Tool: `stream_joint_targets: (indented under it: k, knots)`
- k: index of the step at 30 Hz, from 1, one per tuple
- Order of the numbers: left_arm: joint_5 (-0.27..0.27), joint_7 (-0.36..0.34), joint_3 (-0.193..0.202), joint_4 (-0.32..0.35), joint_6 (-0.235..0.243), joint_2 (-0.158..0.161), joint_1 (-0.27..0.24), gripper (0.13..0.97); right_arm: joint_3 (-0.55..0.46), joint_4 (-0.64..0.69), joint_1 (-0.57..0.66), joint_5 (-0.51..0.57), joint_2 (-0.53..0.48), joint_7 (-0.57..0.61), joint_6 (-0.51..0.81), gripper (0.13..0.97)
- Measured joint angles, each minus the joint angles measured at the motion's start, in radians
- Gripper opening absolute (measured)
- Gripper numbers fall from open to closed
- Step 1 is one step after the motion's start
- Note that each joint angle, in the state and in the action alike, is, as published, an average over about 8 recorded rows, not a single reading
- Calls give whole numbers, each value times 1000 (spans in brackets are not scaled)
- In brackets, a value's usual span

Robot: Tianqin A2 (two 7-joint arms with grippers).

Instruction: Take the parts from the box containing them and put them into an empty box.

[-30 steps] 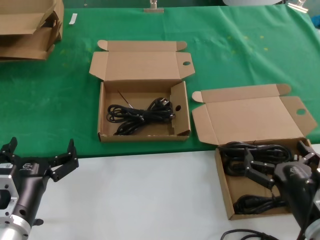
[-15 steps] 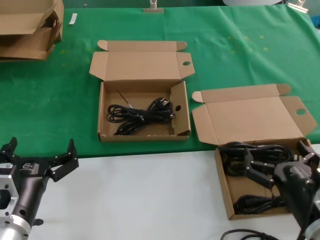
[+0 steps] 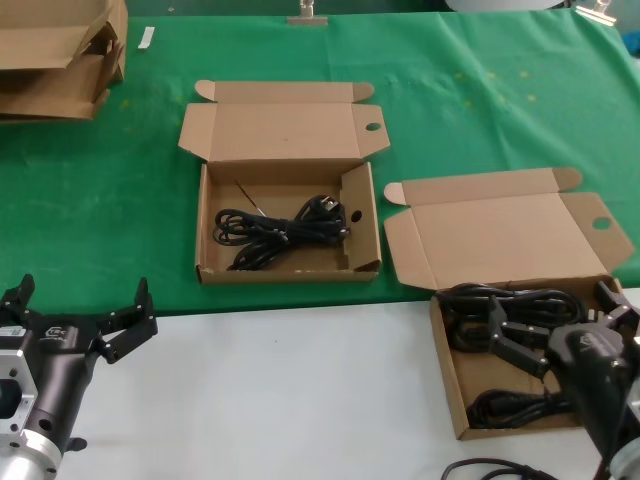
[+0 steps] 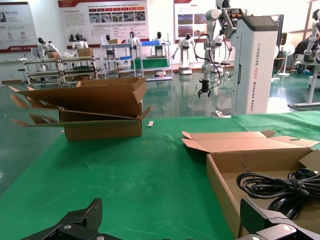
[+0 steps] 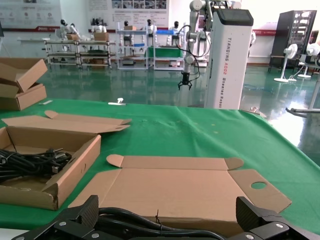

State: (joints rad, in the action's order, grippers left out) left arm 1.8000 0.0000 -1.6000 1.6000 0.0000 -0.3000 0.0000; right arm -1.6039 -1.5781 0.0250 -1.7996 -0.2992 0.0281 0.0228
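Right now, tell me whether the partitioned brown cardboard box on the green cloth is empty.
Not empty: one black cable bundle lies inside the partitioned box.

Flattened brown cardboard stack (image 3: 55,55): cut off by the head view's top-left edge.
Black cable bundles in the near box (image 3: 500,305): partly hidden behind the right gripper (image 3: 560,325).

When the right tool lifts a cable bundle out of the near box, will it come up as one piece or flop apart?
Probably floppy: the cable bundles in the source box lie in loose overlapping loops, so ends may droop. Neighbouring loops look entangled, so a second bundle might drag along. The open right tool sits over them; a grip across several strands seems safest.
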Motion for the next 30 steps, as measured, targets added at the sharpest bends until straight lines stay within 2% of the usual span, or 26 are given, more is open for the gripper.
stream_joint_targets:
  k: [30]
  knots:
    - [0, 0, 0, 0, 0, 0, 0, 966, 0, 0, 0, 0, 0, 0, 0, 966]
